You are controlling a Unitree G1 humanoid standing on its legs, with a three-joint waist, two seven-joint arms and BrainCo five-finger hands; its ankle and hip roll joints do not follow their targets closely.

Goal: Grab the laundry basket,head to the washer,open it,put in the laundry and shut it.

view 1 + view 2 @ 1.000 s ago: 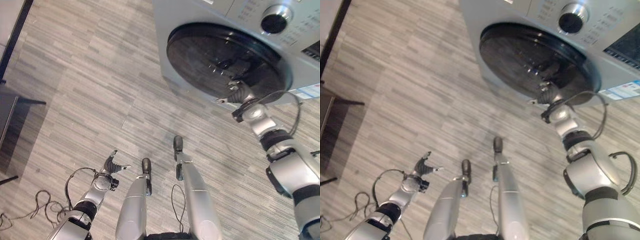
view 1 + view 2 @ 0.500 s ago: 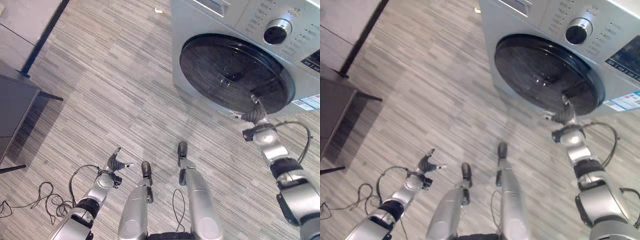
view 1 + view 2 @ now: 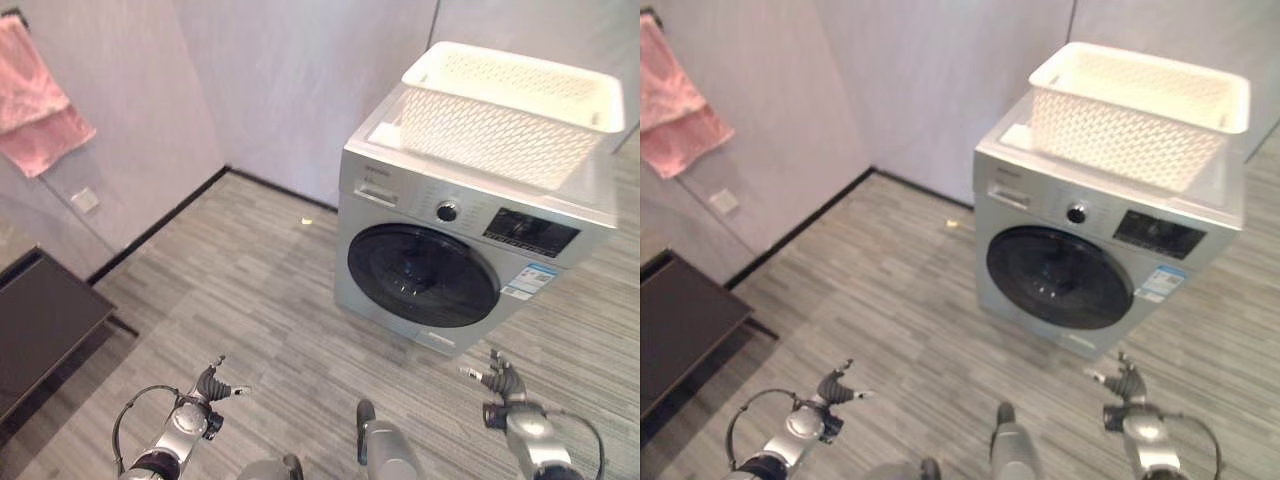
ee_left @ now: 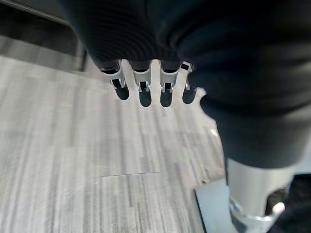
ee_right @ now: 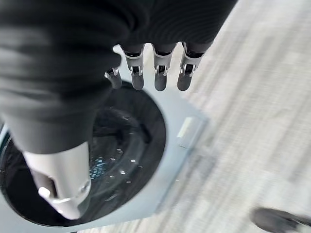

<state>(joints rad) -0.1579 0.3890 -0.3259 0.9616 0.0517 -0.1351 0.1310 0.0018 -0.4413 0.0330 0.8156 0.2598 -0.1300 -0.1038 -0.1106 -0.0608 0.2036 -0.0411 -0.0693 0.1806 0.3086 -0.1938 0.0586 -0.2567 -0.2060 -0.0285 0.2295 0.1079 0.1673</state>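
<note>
Washer (image 3: 440, 270) door shut, centre right; laundry basket (image 3: 510, 110) sits on top. Left hand (image 3: 213, 382) and right hand (image 3: 500, 378) released, grasping nothing. Task appears complete; no further move required.

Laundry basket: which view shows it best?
The left eye view: the whole white laundry basket shows, sitting on top of the washer. The right eye view shows the same from slightly aside. The right wrist view shows the washer's door past the right robot hand, not the basket.
</note>
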